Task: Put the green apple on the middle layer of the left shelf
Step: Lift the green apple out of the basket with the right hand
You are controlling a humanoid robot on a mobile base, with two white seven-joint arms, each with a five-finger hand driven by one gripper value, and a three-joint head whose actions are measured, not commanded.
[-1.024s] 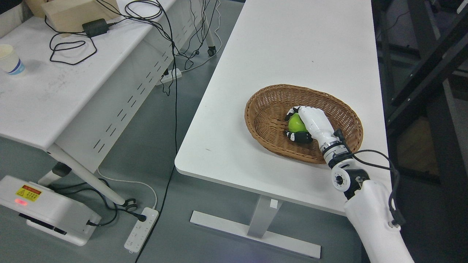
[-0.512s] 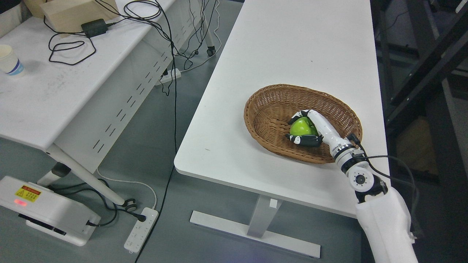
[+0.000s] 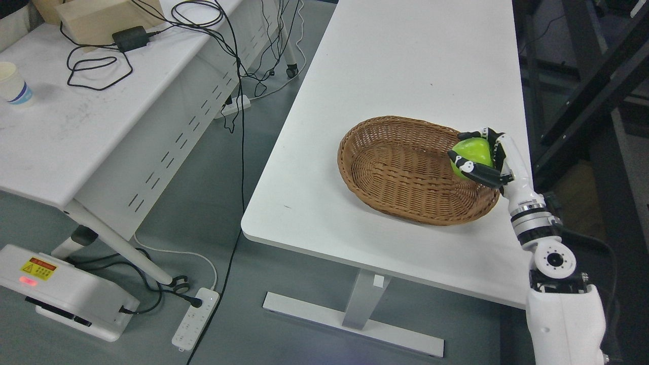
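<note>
My right hand [image 3: 479, 157] is shut on the green apple [image 3: 471, 152] and holds it in the air over the right end of the brown wicker basket [image 3: 390, 172]. Black fingertips [image 3: 464, 165] wrap the fruit from the front and top. The white forearm rises from the lower right corner. The basket sits on the white table [image 3: 405, 66], and nothing shows inside it. No left arm shows. The shelf of the task is not clearly in view; only dark frame bars stand at the right edge.
A second white table [image 3: 61, 126] stands at the left with a paper cup [image 3: 11, 83], a black adapter [image 3: 127, 38] with cables, and a cardboard box. On the grey floor lie a power strip [image 3: 195, 318] and a white device. A dark metal frame [image 3: 588, 86] borders the right side.
My right hand has lifted the apple out of the basket's middle and carried it up and to the right, above the basket's right rim. The wrist has swung up to level.
</note>
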